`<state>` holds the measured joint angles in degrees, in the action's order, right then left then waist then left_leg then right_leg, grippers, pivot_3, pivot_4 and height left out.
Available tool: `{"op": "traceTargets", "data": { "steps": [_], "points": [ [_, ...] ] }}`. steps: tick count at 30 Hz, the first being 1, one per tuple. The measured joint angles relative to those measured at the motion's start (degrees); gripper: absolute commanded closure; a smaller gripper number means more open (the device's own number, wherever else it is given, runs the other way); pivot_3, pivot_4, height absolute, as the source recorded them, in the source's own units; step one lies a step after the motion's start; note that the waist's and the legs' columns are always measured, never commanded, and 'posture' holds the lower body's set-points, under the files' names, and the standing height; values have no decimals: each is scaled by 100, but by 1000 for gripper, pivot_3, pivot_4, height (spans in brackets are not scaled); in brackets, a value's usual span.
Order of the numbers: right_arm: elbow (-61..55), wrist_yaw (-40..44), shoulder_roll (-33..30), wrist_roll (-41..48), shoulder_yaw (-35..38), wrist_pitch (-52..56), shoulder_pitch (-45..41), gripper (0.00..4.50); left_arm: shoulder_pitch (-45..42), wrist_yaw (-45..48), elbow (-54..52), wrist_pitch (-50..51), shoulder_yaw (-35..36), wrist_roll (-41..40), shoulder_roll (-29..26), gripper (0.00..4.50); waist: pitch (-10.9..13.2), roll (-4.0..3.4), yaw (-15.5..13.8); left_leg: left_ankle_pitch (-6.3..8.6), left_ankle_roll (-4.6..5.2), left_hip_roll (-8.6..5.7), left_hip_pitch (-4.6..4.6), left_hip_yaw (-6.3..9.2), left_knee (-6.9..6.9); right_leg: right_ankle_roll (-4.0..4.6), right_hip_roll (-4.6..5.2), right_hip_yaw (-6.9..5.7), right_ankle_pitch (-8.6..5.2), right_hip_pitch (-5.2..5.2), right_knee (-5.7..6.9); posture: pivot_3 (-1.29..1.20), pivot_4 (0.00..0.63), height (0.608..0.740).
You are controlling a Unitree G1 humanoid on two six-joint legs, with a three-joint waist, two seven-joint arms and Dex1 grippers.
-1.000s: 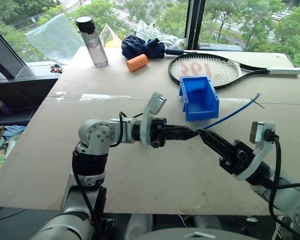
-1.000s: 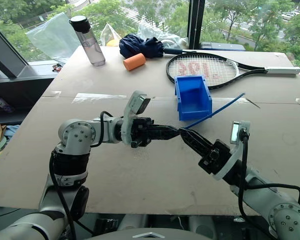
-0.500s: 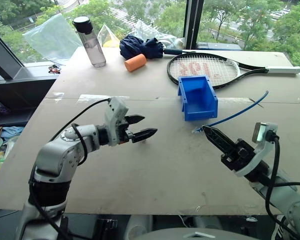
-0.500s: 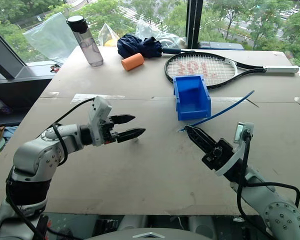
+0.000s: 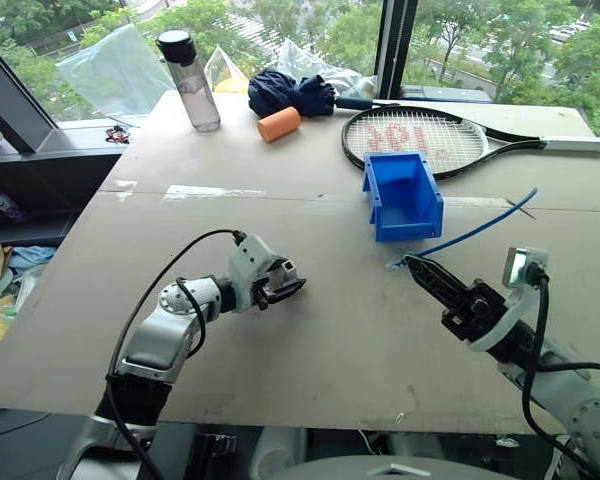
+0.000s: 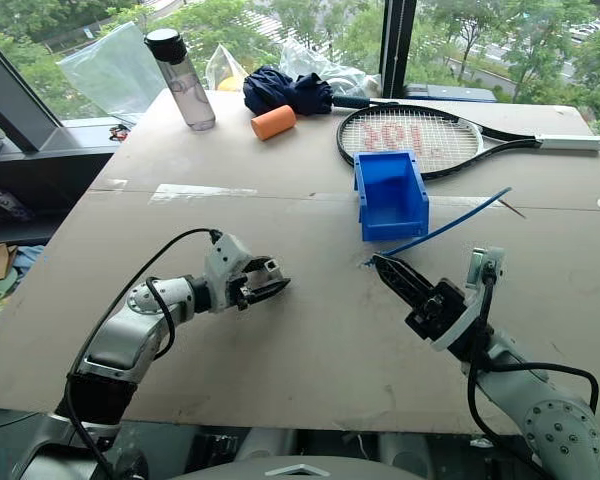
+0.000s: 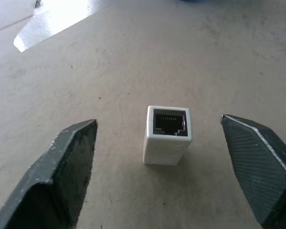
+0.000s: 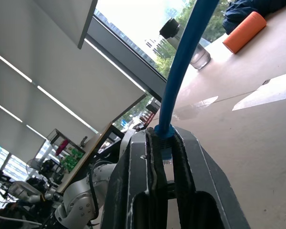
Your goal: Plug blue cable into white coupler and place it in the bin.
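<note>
The white coupler (image 7: 167, 135) stands on the tan table (image 5: 310, 370) with its dark socket facing up. My left gripper (image 5: 290, 288) is low over the table, open, with one finger (image 7: 71, 162) on each side of the coupler and touching neither side. My right gripper (image 5: 414, 264) hovers to the right, shut on the blue cable (image 5: 477, 229) near its plug end. The cable trails back and right over the table. In the right wrist view the cable (image 8: 186, 62) rises from between the pinched fingers. The blue bin (image 5: 402, 195) sits just behind the right gripper's tips.
A tennis racket (image 5: 420, 135) lies behind the bin. A water bottle (image 5: 190, 65), an orange roll (image 5: 278, 124) and a dark blue folded umbrella (image 5: 285, 93) stand at the far edge by the window. The table's front edge runs close below both arms.
My left gripper drew away from the right gripper's tips, swung left and sank to the table, and now stands open around the coupler. The right gripper has hardly moved.
</note>
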<state>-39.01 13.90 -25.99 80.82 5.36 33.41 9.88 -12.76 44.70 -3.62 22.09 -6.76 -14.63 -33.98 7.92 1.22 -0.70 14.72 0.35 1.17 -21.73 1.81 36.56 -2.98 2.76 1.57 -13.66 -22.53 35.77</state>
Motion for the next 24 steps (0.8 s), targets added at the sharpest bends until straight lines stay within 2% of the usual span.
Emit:
{"op": "traceTargets", "data": {
  "steps": [1, 5, 7, 15, 18, 24],
  "points": [
    [-33, -8, -51, -69, -6, 15, -37, 4500, -33, 81, 77, -110, -42, 20, 14, 2049, 1, -3, -6, 0, 0, 1, 0, 0, 1, 0, 1, -2, 0, 0, 0, 0, 150, 740],
    [-103, 5, -346, -412, -119, 126, -567, 4500, -138, 499, 286, -359, -139, 24, 68, 3900, 0, 0, 20, 0, 0, -4, 1, -3, 3, 0, -2, 1, 0, -1, 2, 0, 150, 740],
    [-56, 247, -627, -1043, -547, 309, -1309, 4500, -338, 1053, 305, -389, -364, -32, 18, 3929, 0, -2, 48, 0, 1, -7, 0, -2, 4, 1, -6, -5, 1, -4, 5, 0, 150, 740],
    [591, 1054, -860, -2909, -1794, 522, -2435, 4500, -782, 1957, 540, -699, -1176, 223, 141, 3928, -2, 1, 34, 0, 1, -8, -8, 5, 4, -1, -9, -13, 3, -8, 5, 0, 150, 740],
    [900, 1387, -803, -3555, -2230, 497, -2578, 4500, -883, 2125, 671, -885, -1223, 346, 156, 3928, -2, 1, 45, 0, 1, -8, -7, 6, 3, -2, -10, -14, 3, -8, 7, 0, 150, 740],
    [1321, 1829, -464, -4168, -2476, 439, -2832, 4500, -945, 2277, 764, -1007, -1221, 437, 156, 3928, -2, 2, 70, 0, 1, -8, -7, 8, 5, -14, -10, -15, 10, -7, 8, 0, 150, 740]
  ]
}}
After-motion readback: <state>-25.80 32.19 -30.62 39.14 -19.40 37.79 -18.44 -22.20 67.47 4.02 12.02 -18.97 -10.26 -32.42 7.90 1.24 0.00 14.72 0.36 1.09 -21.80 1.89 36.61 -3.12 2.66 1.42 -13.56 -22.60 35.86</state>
